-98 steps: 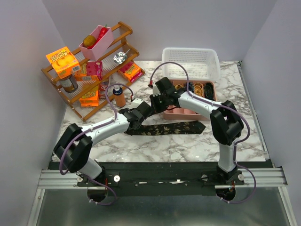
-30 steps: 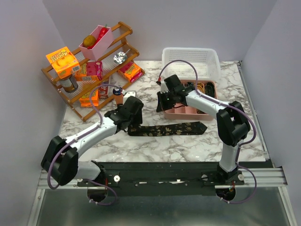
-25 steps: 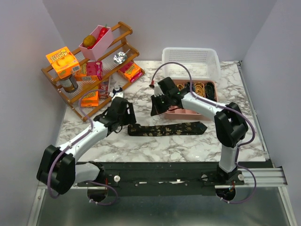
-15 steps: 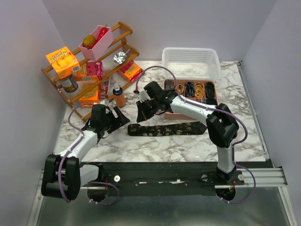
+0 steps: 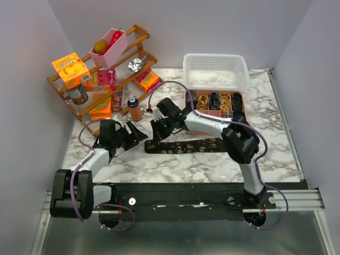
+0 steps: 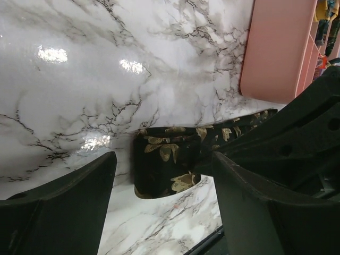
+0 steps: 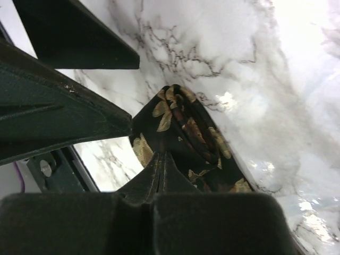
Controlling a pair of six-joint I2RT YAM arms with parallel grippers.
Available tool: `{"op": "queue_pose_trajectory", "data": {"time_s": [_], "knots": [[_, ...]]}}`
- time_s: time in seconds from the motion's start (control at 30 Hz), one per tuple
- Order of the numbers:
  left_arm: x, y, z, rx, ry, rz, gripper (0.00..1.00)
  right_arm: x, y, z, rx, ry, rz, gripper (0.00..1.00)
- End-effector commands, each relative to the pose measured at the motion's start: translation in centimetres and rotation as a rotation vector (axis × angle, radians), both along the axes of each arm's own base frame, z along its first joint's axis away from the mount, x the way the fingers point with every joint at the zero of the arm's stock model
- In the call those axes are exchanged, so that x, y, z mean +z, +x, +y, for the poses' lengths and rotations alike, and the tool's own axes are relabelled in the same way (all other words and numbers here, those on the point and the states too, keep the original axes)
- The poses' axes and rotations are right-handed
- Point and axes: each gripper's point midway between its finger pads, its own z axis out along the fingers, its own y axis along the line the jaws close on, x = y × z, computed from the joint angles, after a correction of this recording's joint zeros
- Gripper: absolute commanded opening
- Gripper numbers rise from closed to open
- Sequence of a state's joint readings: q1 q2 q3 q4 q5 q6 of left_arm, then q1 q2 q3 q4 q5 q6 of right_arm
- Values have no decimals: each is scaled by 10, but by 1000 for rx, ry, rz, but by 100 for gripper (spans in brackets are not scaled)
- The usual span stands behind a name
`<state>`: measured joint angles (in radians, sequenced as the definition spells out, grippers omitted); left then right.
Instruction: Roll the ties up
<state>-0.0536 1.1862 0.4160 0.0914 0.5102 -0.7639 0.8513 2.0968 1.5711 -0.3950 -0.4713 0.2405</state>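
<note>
well, the right gripper [image 7: 159, 166], fingers together, sits on the tie's [image 5: 186, 145] folded end; keep that first turn tight and square. the left gripper [image 5: 134, 134] stands spread, empty.

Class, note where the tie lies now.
Top view: the tie lies stretched out mid-table, just before the pink tray, its left end at the shut right gripper.

pale grey walls [image 5: 212, 26], white marble-veined tabletop [image 5: 186, 164], slanted wooden rack [image 5: 141, 33] at back left, bright glare spots
</note>
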Motion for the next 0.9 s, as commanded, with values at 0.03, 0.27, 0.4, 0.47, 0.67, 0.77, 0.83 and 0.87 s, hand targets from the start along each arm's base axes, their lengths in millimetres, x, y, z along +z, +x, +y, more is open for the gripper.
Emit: {"op": "queue_pose_trajectory", "data": {"time_s": [0.03, 0.27, 0.4, 0.47, 0.67, 0.77, 0.83, 0.87], "knots": [[-8, -4, -4, -31, -25, 9, 79, -14, 12, -7, -34, -68, -51, 1], [-19, -7, -7, -53, -28, 34, 81, -30, 8, -14, -38, -109, -25, 1], [-23, -10, -12, -71, -15, 32, 80, -34, 6, -17, -41, -120, -18, 1], [-24, -14, -22, -107, 21, 41, 81, -37, 5, -19, -43, -131, -16, 1], [-35, -15, -41, -139, 40, 68, 78, -41, 3, -23, -45, -143, -9, 1], [-39, -14, -45, -128, 16, 69, 73, -43, 2, -24, -48, -149, -5, 1], [-45, -16, -46, -122, 5, 80, 70, -46, 2, -25, -51, -154, 1, 1], [-44, -12, -47, -118, 2, 63, 70, -46, 1, -25, -50, -156, 0, 1]]}}
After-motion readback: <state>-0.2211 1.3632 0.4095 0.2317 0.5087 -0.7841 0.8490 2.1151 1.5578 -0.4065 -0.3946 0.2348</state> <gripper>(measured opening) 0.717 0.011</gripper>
